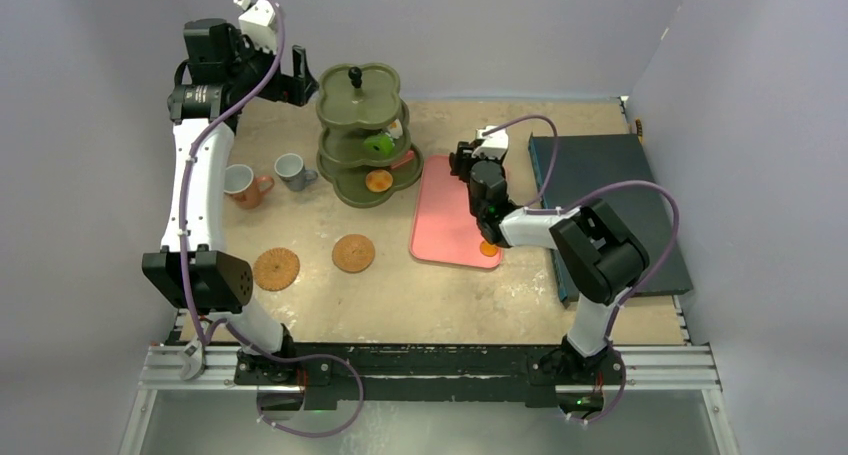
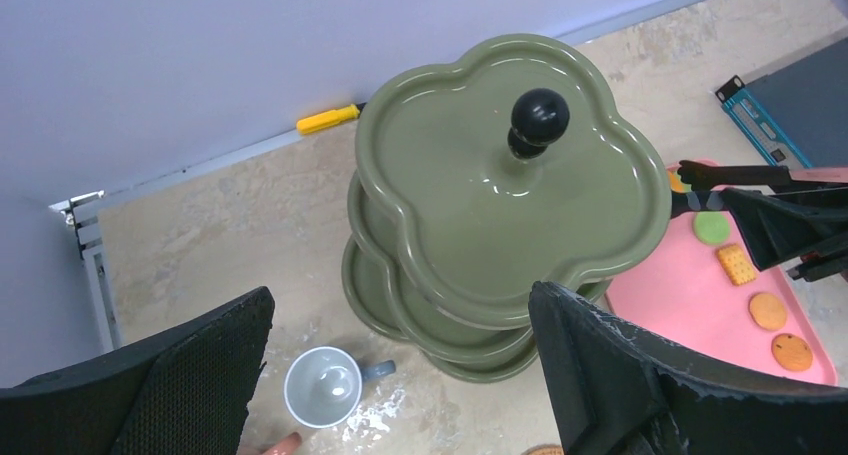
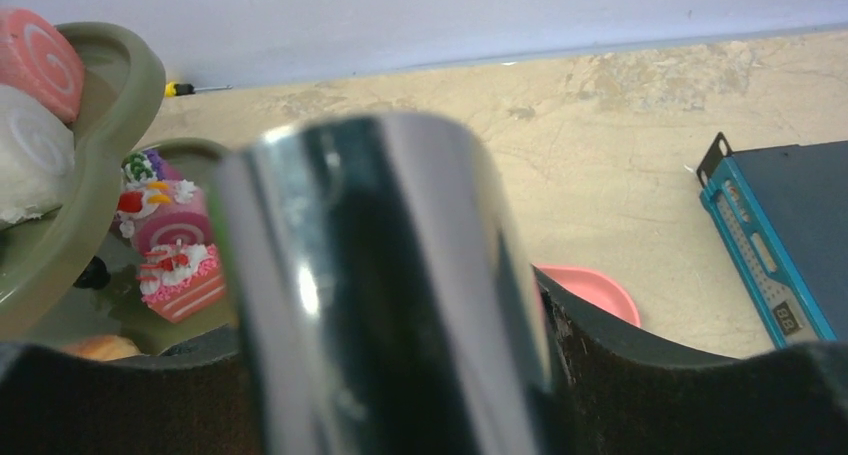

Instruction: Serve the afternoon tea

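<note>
Left pincer [image 1: 298,83] spread wide, empty, just left of the olive three-tier stand [image 1: 375,100] at upper centre; right pincer [image 1: 466,161] clamped on black tongs [image 2: 730,173] over the pink tray [image 1: 445,220] right of it; toy pastries [image 1: 378,181] on lower tiers, terracotta cup [image 1: 243,185] and grey-blue cup [image 1: 293,171] on bench [image 1: 450,305] left.

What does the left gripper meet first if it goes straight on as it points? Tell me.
Probably the olive stand: the open left gripper points toward the rim of its upper tiers, with nothing between them in the top view. Height is hard to judge.
</note>
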